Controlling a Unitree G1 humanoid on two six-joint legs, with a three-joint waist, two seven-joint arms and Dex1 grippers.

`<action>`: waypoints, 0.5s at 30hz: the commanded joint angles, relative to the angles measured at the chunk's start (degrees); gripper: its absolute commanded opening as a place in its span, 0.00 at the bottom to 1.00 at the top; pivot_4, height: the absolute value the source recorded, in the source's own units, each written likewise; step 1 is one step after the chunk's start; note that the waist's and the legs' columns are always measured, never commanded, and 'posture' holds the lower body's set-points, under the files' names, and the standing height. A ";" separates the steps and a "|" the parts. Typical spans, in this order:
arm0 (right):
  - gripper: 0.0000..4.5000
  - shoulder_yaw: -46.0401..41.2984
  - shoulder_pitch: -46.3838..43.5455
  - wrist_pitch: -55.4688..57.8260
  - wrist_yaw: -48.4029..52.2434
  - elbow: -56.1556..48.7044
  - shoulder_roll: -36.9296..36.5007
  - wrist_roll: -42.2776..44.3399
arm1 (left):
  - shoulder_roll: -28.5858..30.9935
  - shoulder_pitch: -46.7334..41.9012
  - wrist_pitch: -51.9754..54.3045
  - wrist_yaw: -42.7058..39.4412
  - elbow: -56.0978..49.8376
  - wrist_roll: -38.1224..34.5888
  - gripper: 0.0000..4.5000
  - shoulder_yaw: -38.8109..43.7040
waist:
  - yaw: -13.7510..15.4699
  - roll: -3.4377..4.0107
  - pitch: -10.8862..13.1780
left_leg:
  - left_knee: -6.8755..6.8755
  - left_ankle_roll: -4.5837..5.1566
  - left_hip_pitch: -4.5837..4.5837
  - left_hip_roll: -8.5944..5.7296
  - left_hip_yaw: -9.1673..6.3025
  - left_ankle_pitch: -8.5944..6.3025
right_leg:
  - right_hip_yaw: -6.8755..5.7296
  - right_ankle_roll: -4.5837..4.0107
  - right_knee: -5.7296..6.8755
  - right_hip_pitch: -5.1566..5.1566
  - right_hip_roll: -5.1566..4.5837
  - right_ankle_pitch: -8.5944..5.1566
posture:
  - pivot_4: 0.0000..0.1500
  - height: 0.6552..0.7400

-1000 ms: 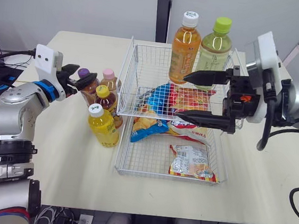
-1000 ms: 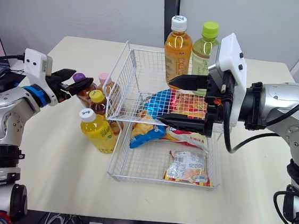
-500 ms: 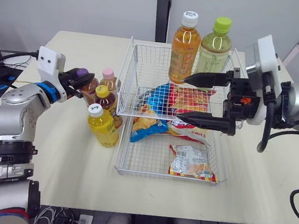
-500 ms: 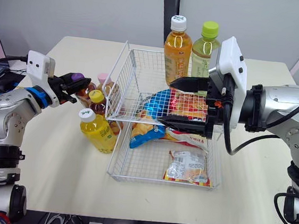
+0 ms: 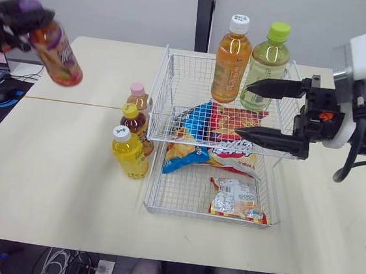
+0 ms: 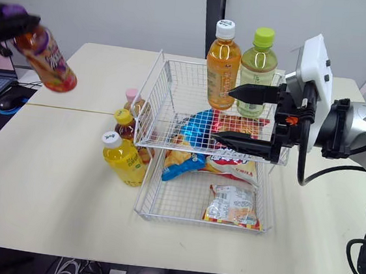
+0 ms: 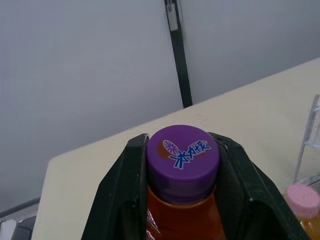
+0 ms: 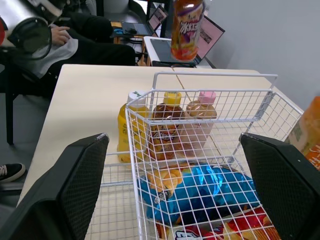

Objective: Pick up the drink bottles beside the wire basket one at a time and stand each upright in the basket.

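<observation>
Setting: cream table against a grey wall, wire basket at centre, snack bags lying in it.

Left gripper: fingers clamped on either side of the purple cap of a drink bottle. The bottle is held high off the table at the far left, well apart from the basket, and hangs tilted with its base swung toward the basket.

Right gripper: spread wide, nothing in it, hovering over the right side of the basket.

Progress, judged from the layout:
- Orange tea bottle and green tea bottle stand upright at the far end; they appear to be inside the basket, so counted as done.
- The purple-capped bottle is picked but not yet carried over or set down.
- Three bottles wait on the table just beside the basket's left wall: pink-capped bottle farthest, yellow-capped bottle in the middle, white-capped yellow bottle nearest.

Estimate: about a third done. Left to do: place the held bottle upright, then three more picks.
</observation>
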 commanded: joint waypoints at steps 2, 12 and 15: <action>1.00 -4.31 0.34 -4.10 0.48 0.52 -2.41 -2.85 | -2.36 -18.57 0.05 -3.68 5.71 2.66 0.30 -7.10 | -0.02 -0.06 0.04 | 0.07 0.00 -0.07 0.01 -0.01 0.00 | -0.07 0.01 0.00 -0.01 0.07 0.00 | 1.00 1.00; 1.00 -9.20 3.35 -1.05 0.34 -0.20 -6.80 1.37 | -16.01 -38.04 -0.07 -11.47 18.64 6.69 0.30 -15.36 | -1.48 -0.03 0.06 | -0.03 0.00 -0.09 0.08 0.04 0.00 | 0.08 0.01 0.02 -0.12 0.10 -0.01 | 1.00 1.00; 1.00 -9.53 4.93 -0.67 -0.14 -1.36 -7.47 1.77 | -19.50 -39.42 -0.80 -13.60 20.66 7.27 0.30 -16.19 | -1.78 -0.03 0.07 | -0.03 0.00 -0.10 0.08 0.07 0.00 | 0.12 0.01 0.02 -0.14 0.10 -0.01 | 1.00 1.00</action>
